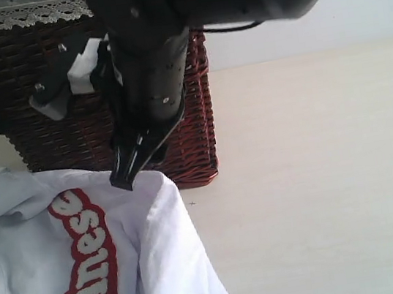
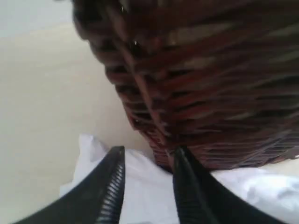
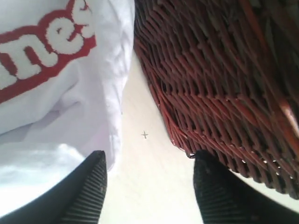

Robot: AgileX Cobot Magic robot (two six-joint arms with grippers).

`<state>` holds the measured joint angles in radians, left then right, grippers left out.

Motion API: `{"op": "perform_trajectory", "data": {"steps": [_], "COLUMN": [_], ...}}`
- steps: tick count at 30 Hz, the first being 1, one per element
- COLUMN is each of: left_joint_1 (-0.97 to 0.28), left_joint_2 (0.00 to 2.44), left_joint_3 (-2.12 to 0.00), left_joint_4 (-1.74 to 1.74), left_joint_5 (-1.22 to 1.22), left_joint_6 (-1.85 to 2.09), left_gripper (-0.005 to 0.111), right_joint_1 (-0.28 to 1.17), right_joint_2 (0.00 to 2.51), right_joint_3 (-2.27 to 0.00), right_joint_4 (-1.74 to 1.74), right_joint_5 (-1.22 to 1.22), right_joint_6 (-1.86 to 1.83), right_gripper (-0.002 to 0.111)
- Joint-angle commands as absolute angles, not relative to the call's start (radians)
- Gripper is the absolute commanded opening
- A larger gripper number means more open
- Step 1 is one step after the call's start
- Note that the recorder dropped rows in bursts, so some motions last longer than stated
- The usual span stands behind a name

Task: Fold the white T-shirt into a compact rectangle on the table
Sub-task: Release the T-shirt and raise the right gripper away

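We see the white T-shirt (image 1: 161, 256) lying on the table (image 1: 319, 173) at the lower left of the exterior view, running past that view's left and bottom borders. Its upper edge lies against the foot of a dark red-brown wicker basket (image 1: 198, 132) with a white lace trim (image 1: 7, 20) along its top. The red-outlined lettering (image 1: 87, 259) faces up and runs lengthwise down the cloth, and a fold of fabric lies beside it. The right gripper (image 1: 124, 180) reaches across the middle on a black arm and points down at the shirt's upper edge, just in front of the basket. In its own wrist view its fingers (image 3: 91, 186) stand well apart. One is over the shirt's hem, the other is by the basket's lower corner, and only bare table lies between them, so it is released and grips nothing. A tiny cross mark (image 3: 145, 135) shows on the table there. In the left wrist view the left gripper (image 2: 149, 151) hangs over a plain corner of the shirt (image 2: 261, 186) close under the basket (image 2: 210, 93), its two ribbed fingers (image 2: 112, 186) partly apart. White cloth fills the gap between them, but they do not pinch the fabric and merely hover above it.
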<state>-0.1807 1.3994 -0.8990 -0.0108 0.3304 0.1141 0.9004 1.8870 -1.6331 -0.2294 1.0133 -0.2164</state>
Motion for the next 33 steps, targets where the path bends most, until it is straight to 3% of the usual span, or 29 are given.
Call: {"op": "perform_trajectory", "data": {"steps": [1, 4, 7, 9, 13, 14, 17, 23, 27, 33], "left_joint_1": [-0.230, -0.269, -0.325, -0.363, -0.379, -0.367, -0.294, -0.252, -0.226, -0.208], "left_joint_2": [1.395, 1.404, 1.413, 1.424, 1.461, 1.473, 1.540, 1.715, 1.723, 1.660], "left_joint_3": [-0.896, -0.896, -0.896, -0.896, -0.896, -0.896, -0.905, -1.077, -1.131, -1.115], "left_joint_4": [-0.034, -0.034, -0.034, -0.034, -0.034, -0.034, -0.034, -0.034, -0.032, -0.030], "left_joint_5": [0.216, 0.190, 0.183, 0.185, 0.157, 0.134, 0.000, 0.021, 0.035, 0.123], "left_joint_6": [0.098, 0.098, 0.106, 0.138, 0.174, 0.168, 0.099, 0.098, 0.098, 0.129], "left_gripper": [0.021, 0.014, 0.007, 0.001, 0.000, 0.000, 0.000, 0.000, 0.000, 0.000], "right_joint_1": [0.896, 0.896, 0.896, 0.893, 0.845, 0.823, 0.709, 0.591, 0.587, 0.598], "right_joint_2": [1.804, 1.794, 1.800, 1.820, 1.886, 1.905, 1.997, 2.094, 2.070, 1.956], "right_joint_3": [-1.630, -1.630, -1.630, -1.630, -1.630, -1.630, -1.630, -1.636, -1.636, -1.636], "right_joint_4": [-0.166, -0.178, -0.301, -0.350, -0.378, -0.378, -0.350, -0.351, -0.304, 0.143], "right_joint_5": [1.063, 1.065, 1.010, 0.976, 0.864, 0.829, 0.664, 0.406, 0.461, 0.677], "right_joint_6": [-0.312, -0.306, -0.175, -0.150, -0.150, -0.132, -0.054, -0.016, -0.117, -0.556], "right_gripper": [0.059, 0.063, 0.055, 0.042, 0.004, 0.000, 0.000, 0.000, 0.000, 0.009]}}
